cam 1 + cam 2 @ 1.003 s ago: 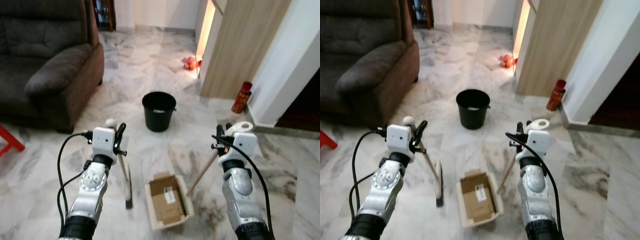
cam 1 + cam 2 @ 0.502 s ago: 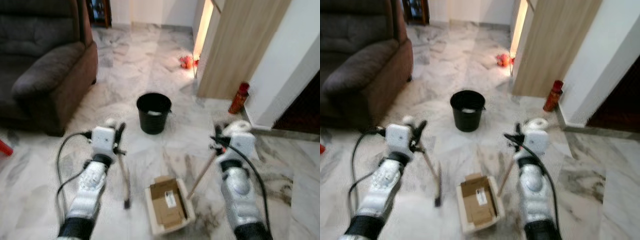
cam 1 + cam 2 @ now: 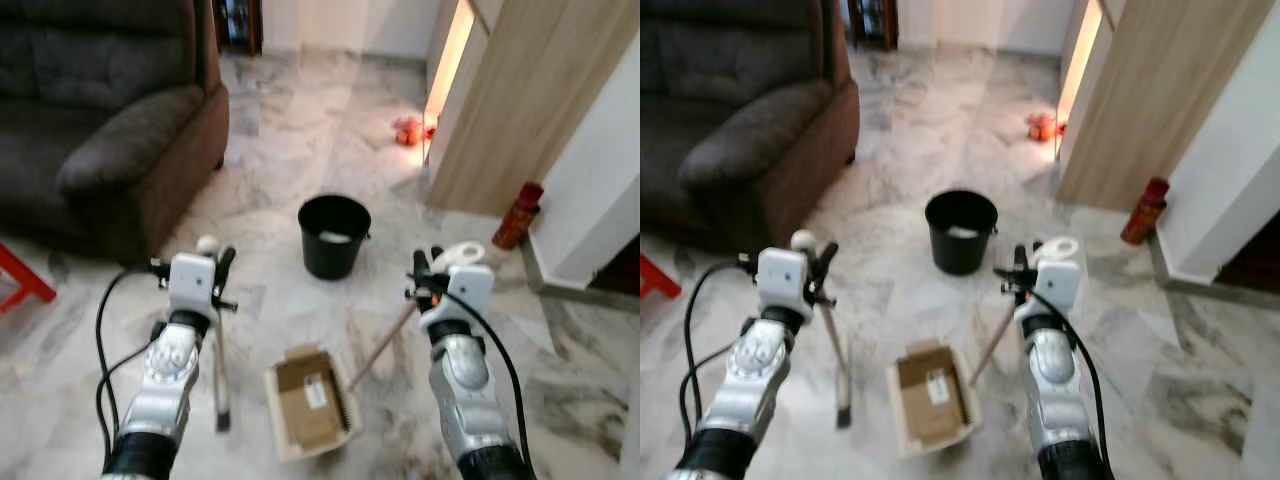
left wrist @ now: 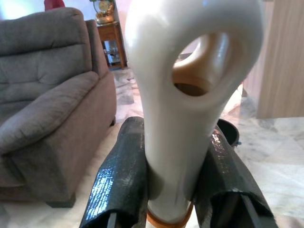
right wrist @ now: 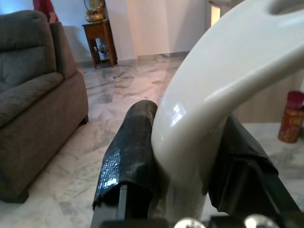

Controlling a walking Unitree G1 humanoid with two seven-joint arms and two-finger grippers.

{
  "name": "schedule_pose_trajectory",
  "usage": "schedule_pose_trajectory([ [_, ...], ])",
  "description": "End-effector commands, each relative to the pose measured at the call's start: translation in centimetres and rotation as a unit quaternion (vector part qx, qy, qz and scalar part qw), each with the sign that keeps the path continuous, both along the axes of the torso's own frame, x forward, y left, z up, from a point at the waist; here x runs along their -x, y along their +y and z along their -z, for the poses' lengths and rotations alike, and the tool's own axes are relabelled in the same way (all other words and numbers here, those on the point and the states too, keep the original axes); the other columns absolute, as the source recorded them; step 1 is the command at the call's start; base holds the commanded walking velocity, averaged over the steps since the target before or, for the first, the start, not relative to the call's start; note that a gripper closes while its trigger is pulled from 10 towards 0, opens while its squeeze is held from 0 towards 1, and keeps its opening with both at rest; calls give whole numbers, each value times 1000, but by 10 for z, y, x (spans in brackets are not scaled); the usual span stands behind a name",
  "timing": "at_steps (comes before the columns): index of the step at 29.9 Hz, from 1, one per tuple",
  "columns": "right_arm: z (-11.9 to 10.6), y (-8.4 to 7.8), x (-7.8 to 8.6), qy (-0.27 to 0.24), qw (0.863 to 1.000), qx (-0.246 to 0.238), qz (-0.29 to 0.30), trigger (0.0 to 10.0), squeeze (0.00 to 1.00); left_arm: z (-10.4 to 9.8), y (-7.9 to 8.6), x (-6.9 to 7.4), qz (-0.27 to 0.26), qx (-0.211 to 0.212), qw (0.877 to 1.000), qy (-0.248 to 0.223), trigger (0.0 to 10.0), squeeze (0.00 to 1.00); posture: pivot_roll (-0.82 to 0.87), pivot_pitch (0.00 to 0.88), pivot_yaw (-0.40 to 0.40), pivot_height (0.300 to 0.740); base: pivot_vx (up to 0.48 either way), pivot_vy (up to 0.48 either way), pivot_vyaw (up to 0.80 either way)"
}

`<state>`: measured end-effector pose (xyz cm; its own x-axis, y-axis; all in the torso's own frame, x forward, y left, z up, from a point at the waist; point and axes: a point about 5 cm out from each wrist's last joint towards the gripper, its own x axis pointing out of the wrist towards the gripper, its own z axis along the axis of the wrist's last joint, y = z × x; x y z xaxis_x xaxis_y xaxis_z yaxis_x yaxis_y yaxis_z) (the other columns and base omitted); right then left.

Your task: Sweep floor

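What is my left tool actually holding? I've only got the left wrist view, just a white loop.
Observer: It's a broom handle; the left tool is shut on its top.
Operator: Where's the brush end?
Observer: On the marble floor, left of the dustpan.
Operator: Anything in the pan?
Observer: A flattened cardboard piece.
Operator: And the other arm?
Observer: The right tool grips the dustpan's long handle.
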<state>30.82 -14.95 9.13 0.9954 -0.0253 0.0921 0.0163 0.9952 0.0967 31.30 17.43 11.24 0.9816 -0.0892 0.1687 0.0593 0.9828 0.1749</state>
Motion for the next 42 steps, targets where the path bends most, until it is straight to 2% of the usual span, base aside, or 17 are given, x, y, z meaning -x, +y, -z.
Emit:
schedule_pose_trajectory([
  [1,-12,-10,-2,-28,999,7,16,10000,0,-14,-13,-4,22,2,999,-33,10000,0,39,0,-32,740,300,0,0],
  [42,-16,-19,-4,-38,999,10,20,10000,0,-14,-18,-6,33,6,999,-35,10000,0,10,0,-28,740,299,0,0],
])
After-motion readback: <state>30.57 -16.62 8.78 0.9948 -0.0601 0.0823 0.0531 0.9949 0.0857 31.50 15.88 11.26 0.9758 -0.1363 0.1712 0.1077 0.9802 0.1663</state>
